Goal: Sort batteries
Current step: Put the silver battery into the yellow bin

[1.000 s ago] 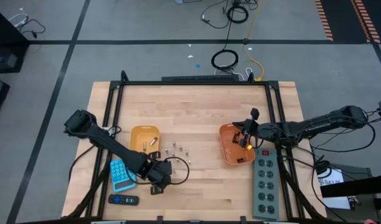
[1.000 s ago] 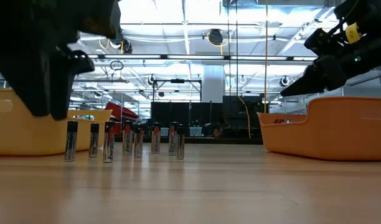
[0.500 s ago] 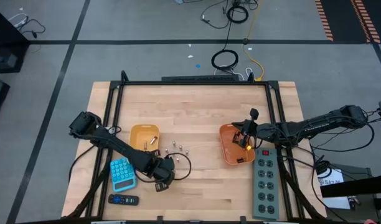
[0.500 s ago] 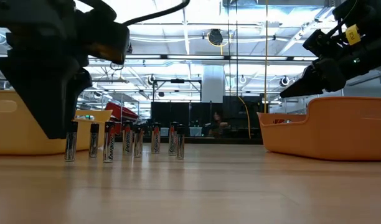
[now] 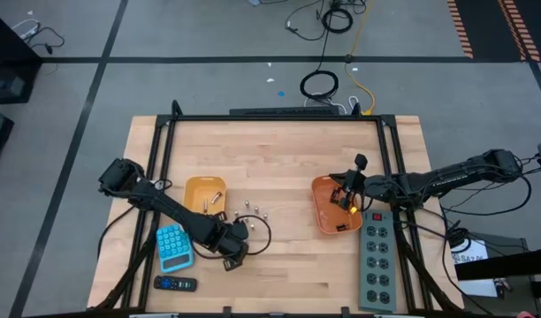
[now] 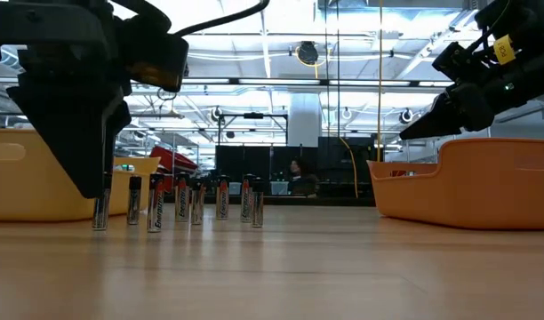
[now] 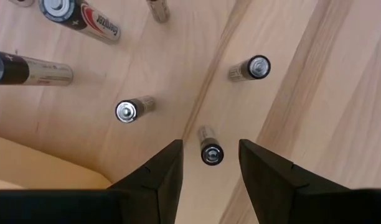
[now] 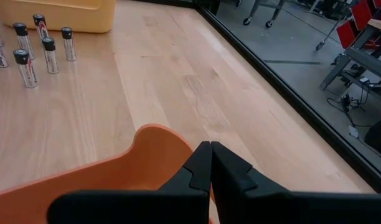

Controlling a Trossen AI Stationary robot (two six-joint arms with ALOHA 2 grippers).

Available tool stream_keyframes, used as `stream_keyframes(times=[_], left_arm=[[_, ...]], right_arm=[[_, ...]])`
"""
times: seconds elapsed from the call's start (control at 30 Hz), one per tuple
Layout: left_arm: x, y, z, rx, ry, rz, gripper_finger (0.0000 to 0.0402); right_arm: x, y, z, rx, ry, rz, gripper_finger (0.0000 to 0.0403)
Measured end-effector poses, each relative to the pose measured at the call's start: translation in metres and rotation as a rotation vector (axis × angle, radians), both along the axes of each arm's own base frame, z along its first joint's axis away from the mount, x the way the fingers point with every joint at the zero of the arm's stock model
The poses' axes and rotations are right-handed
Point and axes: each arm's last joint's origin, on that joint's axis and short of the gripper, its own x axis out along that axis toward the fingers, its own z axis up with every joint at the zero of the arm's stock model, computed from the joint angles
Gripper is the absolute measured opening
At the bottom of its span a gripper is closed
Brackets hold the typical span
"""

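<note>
Several small batteries (image 6: 179, 199) stand upright on their ends on the wooden table, between the left orange tray (image 5: 205, 194) and the right orange tray (image 5: 332, 208). A few more lie in the left tray. My left gripper (image 7: 210, 163) is open and points down. Its fingers stand either side of one standing battery (image 7: 211, 153), the leftmost in the low view (image 6: 100, 203), without touching it. Other batteries (image 7: 127, 111) (image 7: 257, 66) stand close around. My right gripper (image 8: 210, 163) is shut and hovers over the right tray's rim (image 8: 150, 144).
A blue calculator (image 5: 171, 246) and a black remote (image 5: 175, 283) lie near the table's near-left corner. A grey power strip (image 5: 376, 256) lies along the right edge. A black cable loops beside the left gripper. Bare wood lies between the trays.
My left gripper has shifted slightly sideways by the standing batteries, and has come down over the nearest one. The batteries and my right arm have kept still.
</note>
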Motion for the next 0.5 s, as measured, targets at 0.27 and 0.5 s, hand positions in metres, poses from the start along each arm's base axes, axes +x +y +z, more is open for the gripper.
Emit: stream_keyframes(times=[0.27, 0.5], left_arm=[[0.004, 0.0, -0.017, 0.024, 0.041, 0.0, 0.0166], [0.005, -0.002, -0.019, 0.013, 0.037, -0.007, 0.0166]], right_arm=[[0.0, 0.0, 0.0, 0.0, 0.0, 0.0, 0.0], [0.0, 0.0, 0.0, 0.0, 0.0, 0.0, 0.0]])
